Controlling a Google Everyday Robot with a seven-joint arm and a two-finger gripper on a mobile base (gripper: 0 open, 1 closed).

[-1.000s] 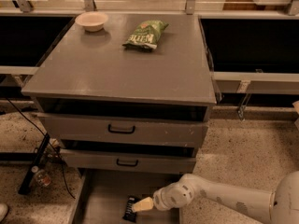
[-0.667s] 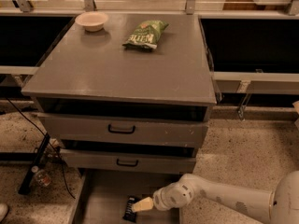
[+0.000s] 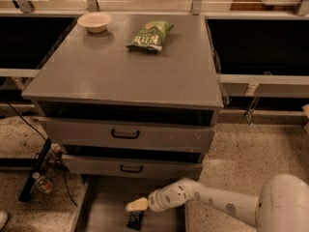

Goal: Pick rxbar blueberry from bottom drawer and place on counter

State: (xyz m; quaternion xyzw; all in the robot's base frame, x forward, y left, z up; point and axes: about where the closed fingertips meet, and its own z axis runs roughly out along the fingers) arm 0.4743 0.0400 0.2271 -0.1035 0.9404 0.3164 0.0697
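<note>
The bottom drawer (image 3: 104, 209) is pulled out at the foot of the cabinet, showing its flat grey floor. On that floor, near the lower edge of the view, lies the rxbar blueberry (image 3: 134, 220), a small dark bar. My gripper (image 3: 136, 205) has a pale tip and reaches into the drawer from the right on a white arm. It hovers just above the far end of the bar. I cannot make out whether it touches the bar. The counter (image 3: 125, 76) is the broad grey top of the cabinet.
A green chip bag (image 3: 150, 35) and a pale bowl (image 3: 94, 21) sit at the back of the counter. Two upper drawers with black handles (image 3: 125, 134) stand slightly ajar above the arm. Cables and a bottle (image 3: 41, 183) lie on the floor at left.
The gripper has shifted a little to the left and farther into the drawer, now over the bar's far end. The bar stays on the drawer floor.
</note>
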